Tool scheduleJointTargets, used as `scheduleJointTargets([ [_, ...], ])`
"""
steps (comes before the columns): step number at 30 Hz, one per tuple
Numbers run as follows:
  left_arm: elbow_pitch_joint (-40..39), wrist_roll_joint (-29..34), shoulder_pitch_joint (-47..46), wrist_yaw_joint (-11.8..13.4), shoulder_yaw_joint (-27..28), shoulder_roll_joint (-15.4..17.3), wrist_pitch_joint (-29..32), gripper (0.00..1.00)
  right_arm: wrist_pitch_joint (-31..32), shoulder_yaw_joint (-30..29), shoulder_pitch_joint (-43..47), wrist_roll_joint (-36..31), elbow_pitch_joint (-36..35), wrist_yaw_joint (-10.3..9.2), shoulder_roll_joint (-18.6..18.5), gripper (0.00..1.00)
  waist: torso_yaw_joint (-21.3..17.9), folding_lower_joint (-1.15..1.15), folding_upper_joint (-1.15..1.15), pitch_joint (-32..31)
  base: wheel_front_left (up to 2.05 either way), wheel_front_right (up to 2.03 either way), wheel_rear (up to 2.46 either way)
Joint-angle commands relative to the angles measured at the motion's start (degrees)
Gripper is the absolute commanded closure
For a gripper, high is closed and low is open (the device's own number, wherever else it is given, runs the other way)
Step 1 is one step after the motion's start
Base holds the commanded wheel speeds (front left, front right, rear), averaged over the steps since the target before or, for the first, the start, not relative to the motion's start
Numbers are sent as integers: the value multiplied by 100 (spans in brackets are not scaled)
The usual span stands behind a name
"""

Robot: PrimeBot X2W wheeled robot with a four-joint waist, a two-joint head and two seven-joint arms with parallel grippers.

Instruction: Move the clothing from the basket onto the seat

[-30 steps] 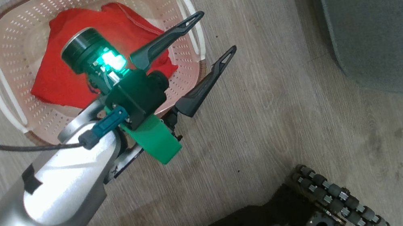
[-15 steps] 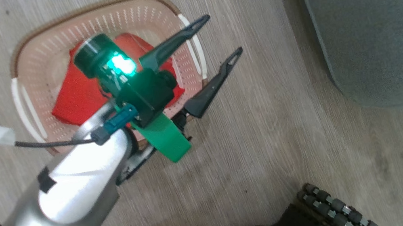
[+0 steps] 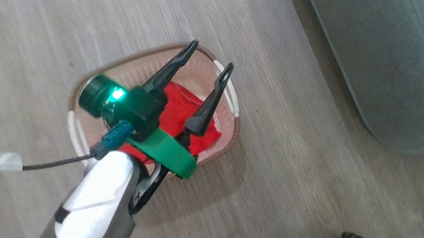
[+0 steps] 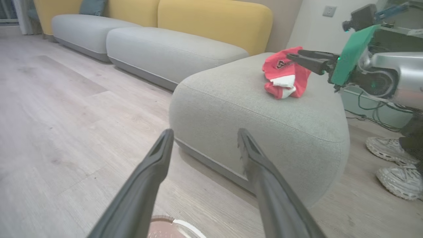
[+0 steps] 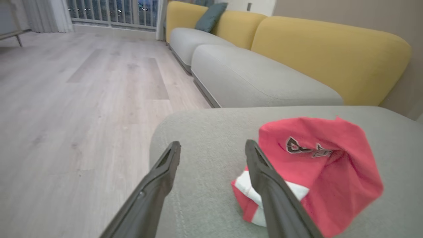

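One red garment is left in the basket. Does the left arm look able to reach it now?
Probably yes: the left gripper hangs open above the basket, and nothing covers the red garment inside.

**Head view:** steeply downward, from above the left gripper [image 3: 211, 56] and the oval cream perforated plastic basket [image 3: 230, 126] beneath it.
**Left wrist view:** low, facing the large grey-green upholstered seat [image 4: 248, 109] ahead.
**Right wrist view:** close above the same seat, which spreads under the right gripper [image 5: 213, 142].

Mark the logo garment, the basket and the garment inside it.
logo garment [image 5: 330, 178]: right wrist view, red fabric below lettering.
basket [image 3: 130, 69]: head view, far perforated wall.
plain garment [image 3: 175, 108]: head view, its red middle.
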Motion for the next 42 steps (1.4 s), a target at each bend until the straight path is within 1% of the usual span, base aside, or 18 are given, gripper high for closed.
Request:
scheduleJointTargets([
  [1,-76,28,92,-8,349,-7,-28,0,-52,239,202,40,-328,-2,-47,0,264,1,0,-446,0,0,0],
  [6,166,123,492,-8,847,-147,-28,0,-52,809,490,140,-709,-2,8,0,544,1,0,-911,0,0,0],
  [12,412,315,971,-8,1585,-296,-28,0,-52,1325,740,297,-987,-2,59,0,867,1,0,-1362,0,0,0],
  [16,598,498,1305,-8,2183,-423,-28,0,-52,1653,905,411,-1093,-2,112,0,1039,1,0,-1633,0,0,0],
  [22,767,871,1815,27,3202,-665,-28,0,-52,2062,1180,589,-1169,-2,210,0,1171,1,0,-1936,0,0,0],
  [33,858,1407,2484,32,4264,-942,-28,0,-52,2221,1799,730,-1054,-2,378,0,1247,1,0,-2345,0,0,0],
  [42,773,1668,2920,13,4703,-1082,-28,0,-52,2260,2251,680,-1072,-2,577,0,1155,1,0,-2525,0,0,0],
])
